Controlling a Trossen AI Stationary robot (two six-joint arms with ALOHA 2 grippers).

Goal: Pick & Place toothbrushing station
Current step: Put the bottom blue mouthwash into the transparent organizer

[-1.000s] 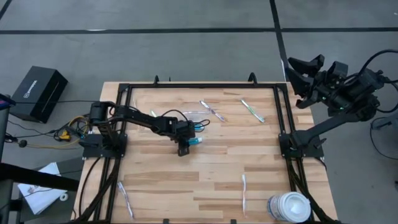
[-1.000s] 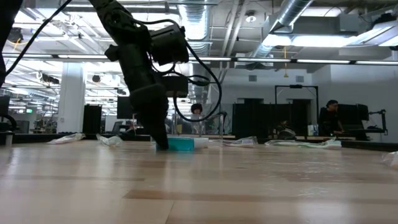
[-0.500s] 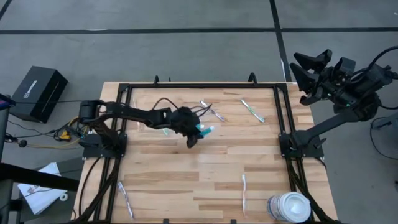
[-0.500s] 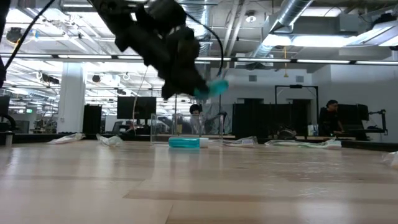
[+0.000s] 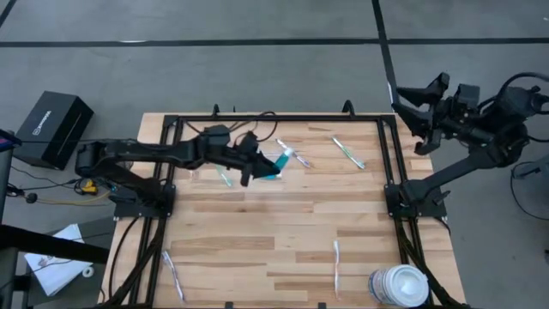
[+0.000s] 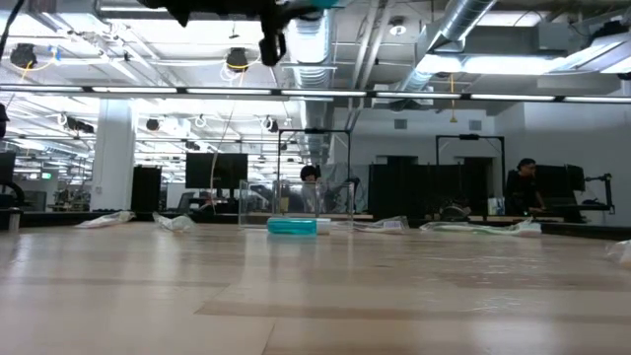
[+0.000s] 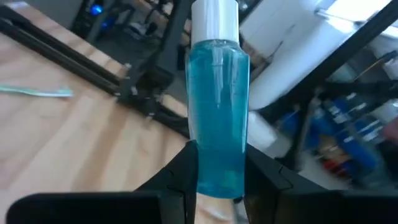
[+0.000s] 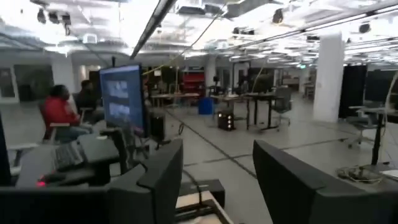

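My left gripper [image 5: 260, 166] is high above the table's far middle, shut on a bottle of blue-teal liquid with a white cap [image 7: 214, 15]. It shows at the top of the low view [image 6: 273, 39]. A second teal bottle [image 6: 292, 226] lies on its side on the table in front of the clear container [image 6: 251, 202]. Wrapped toothbrushes lie flat on the table: one [image 5: 297, 155] near the gripper, a green one [image 5: 349, 153], another green one [image 5: 225, 178]. My right gripper [image 5: 410, 107] is open, raised beyond the table's far right corner. My left gripper pinches the bottle's end opposite the cap [image 7: 217, 171] between its two fingers [image 7: 184, 177]. The bottle runs on past the fingertips in line with them, cap end outward. The fingers reach roughly level from the table's left. The bottle is lifted clear.
A large white round tub [image 5: 399, 285] stands at the near right corner. A white toothbrush [image 5: 336, 262] lies near it and another wrapped one [image 5: 171, 273] at the near left. A black frame [image 5: 390, 154] borders the table. People show in the room beyond.
My left gripper has taken the teal bottle off the table and gone up and toward the far edge, tipping from pointing down to about level. The bottle is lifted clear; the other bottle has stayed on the table.
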